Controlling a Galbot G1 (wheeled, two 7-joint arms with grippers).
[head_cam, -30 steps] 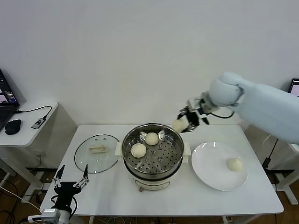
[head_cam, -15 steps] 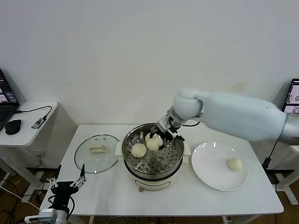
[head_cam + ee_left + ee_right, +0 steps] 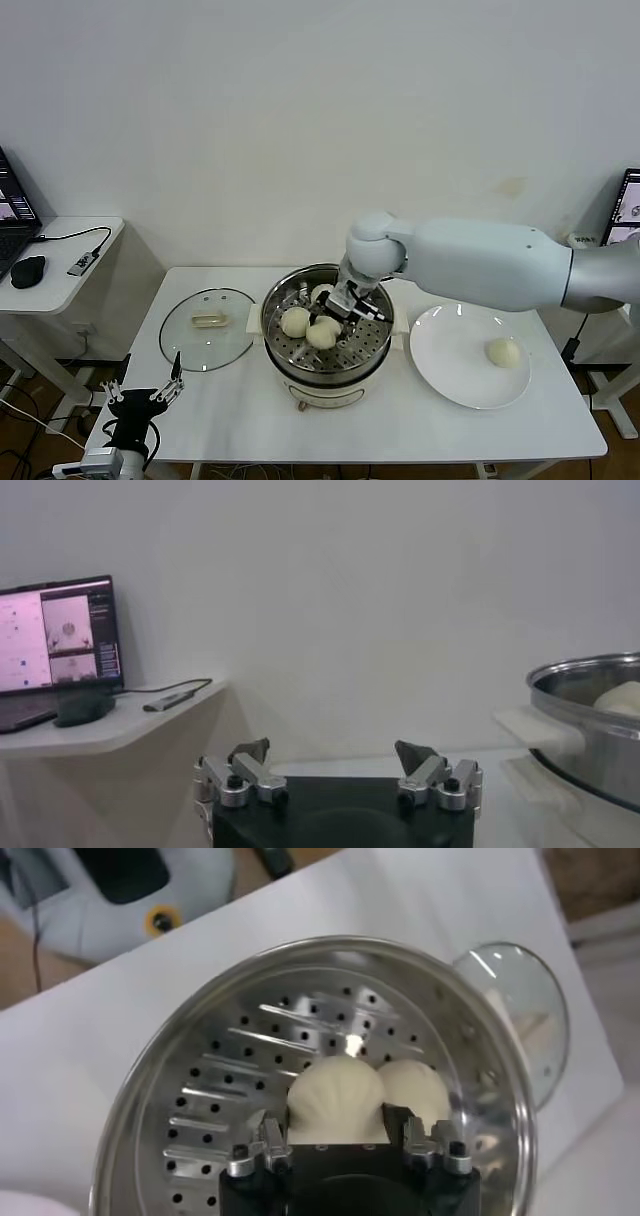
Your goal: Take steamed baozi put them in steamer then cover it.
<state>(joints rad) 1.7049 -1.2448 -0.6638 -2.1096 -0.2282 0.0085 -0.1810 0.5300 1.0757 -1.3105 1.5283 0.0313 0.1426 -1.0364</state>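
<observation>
Right gripper (image 3: 333, 318) clenching a baozi (image 3: 337, 1099) inside the steamer (image 3: 372, 352), cover (image 3: 207, 328) lying beside the steamer, left gripper (image 3: 148, 394) idling, fingers spread.

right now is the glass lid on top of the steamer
No, the cover lies flat on the table to the left of the steamer, whose top stands open with baozi inside.

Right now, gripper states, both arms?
Left gripper: open, empty, parked beside the table.
Right gripper: shut on a baozi, inside the steamer.
</observation>
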